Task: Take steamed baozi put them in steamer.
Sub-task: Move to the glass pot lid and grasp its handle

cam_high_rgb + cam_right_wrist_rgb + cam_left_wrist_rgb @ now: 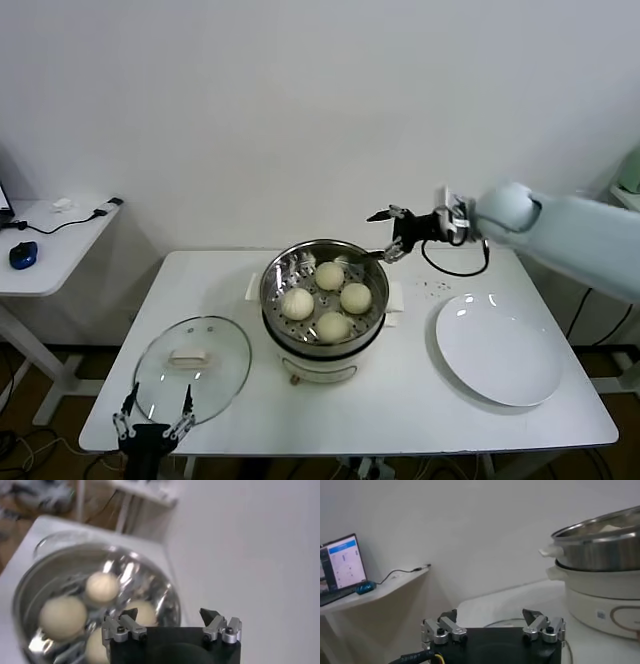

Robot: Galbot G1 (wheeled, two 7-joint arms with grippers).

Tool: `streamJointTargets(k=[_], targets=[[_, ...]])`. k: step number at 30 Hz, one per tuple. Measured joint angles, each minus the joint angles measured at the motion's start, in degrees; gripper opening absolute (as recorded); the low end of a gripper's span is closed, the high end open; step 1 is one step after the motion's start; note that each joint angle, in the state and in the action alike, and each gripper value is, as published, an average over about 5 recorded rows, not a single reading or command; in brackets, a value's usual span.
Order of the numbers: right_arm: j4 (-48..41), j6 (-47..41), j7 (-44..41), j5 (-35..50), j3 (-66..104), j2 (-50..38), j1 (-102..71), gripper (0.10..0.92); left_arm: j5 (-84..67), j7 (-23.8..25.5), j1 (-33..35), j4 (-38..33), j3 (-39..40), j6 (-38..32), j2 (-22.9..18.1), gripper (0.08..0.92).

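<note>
Several cream-white baozi [330,275] [297,303] [355,297] lie in the shiny steel steamer [281,272] on its white pot body at the table's middle. My right gripper [388,233] is open and empty, held in the air just above and behind the steamer's back right rim. The right wrist view shows the steamer [150,577] with baozi [101,587] [63,617] below the gripper [169,614]. My left gripper [153,410] is open and empty, parked low at the table's front left edge; it also shows in the left wrist view [490,614], with the steamer [600,550] off to the side.
A round glass lid with a white handle [192,368] lies at the front left of the table. A flat white plate [500,348] lies bare at the right. A side desk [55,240] with a blue mouse stands at far left. The wall is close behind.
</note>
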Motion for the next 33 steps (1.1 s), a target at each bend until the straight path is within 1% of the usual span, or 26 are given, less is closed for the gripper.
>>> streamJointTargets(k=[4,8,16,20,25,33], targets=[[3.0,2.4,5.1,-1.4,15.3,-3.6,-15.2,0.823,0.8,0.2,-0.5,-0.6,-0.4,0.6,-0.3,0.823],[5.6,4.0,8.6,-3.5,30.6,-4.9,-30.4,0.823,2.2,0.6,-0.7,-1.2,-0.9,1.3,-0.7,0.823],[9.9,4.8,12.0,-8.8,60.7,-1.1,-59.3,0.823,9.6,1.6,-1.6,-1.0,-2.3,1.5,-0.7,0.823],[11.2,5.1,12.7,-11.2,73.3,2.4,-70.8,0.823,18.0,1.8,-2.3,-0.4,-3.5,0.8,-0.4,0.823],[11.9,5.7,12.9,-14.0,86.2,7.3,-82.3,0.823,33.2,1.3,-3.4,0.9,-5.6,-0.7,0.3,0.823],[12.0,6.2,12.8,-17.3,96.5,13.6,-92.1,0.823,55.8,-1.6,-5.8,5.4,-6.2,-2.5,1.5,0.823]])
